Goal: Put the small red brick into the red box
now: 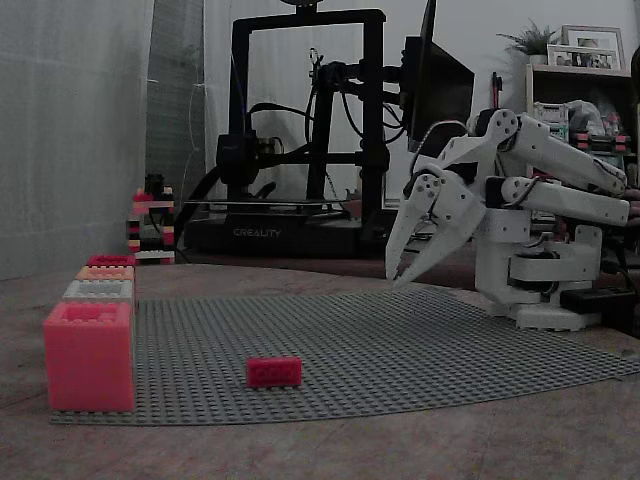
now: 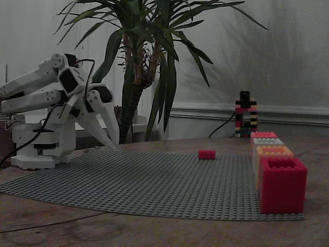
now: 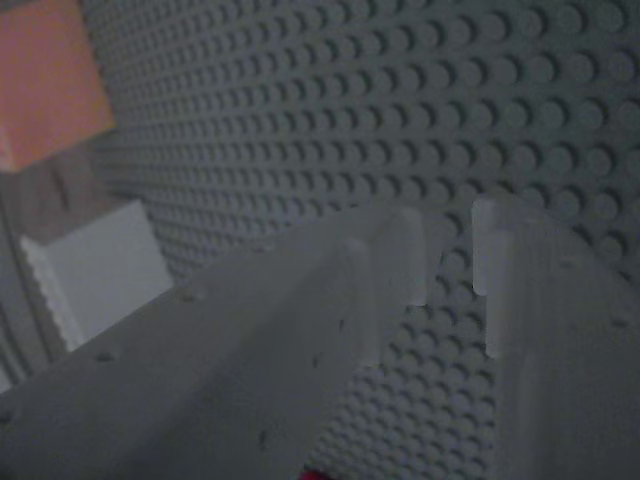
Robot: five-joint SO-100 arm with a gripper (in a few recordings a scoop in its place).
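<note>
The small red brick (image 1: 274,371) is set on the grey baseplate (image 1: 400,340), near its front edge. It is judged light, stiff and smooth, so its long sides should be pinched. The gripper (image 1: 402,275) is held empty, tips slightly apart.

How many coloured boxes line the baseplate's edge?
4, in one row: red box at one end, then orange box, white box, pink box at the other.

- Both fixed views: dim, low contrast, muted colour, faint grain.
- Wrist view: tool (image 3: 450,265) fingers soft, out of focus; studs beyond sharper.
</note>
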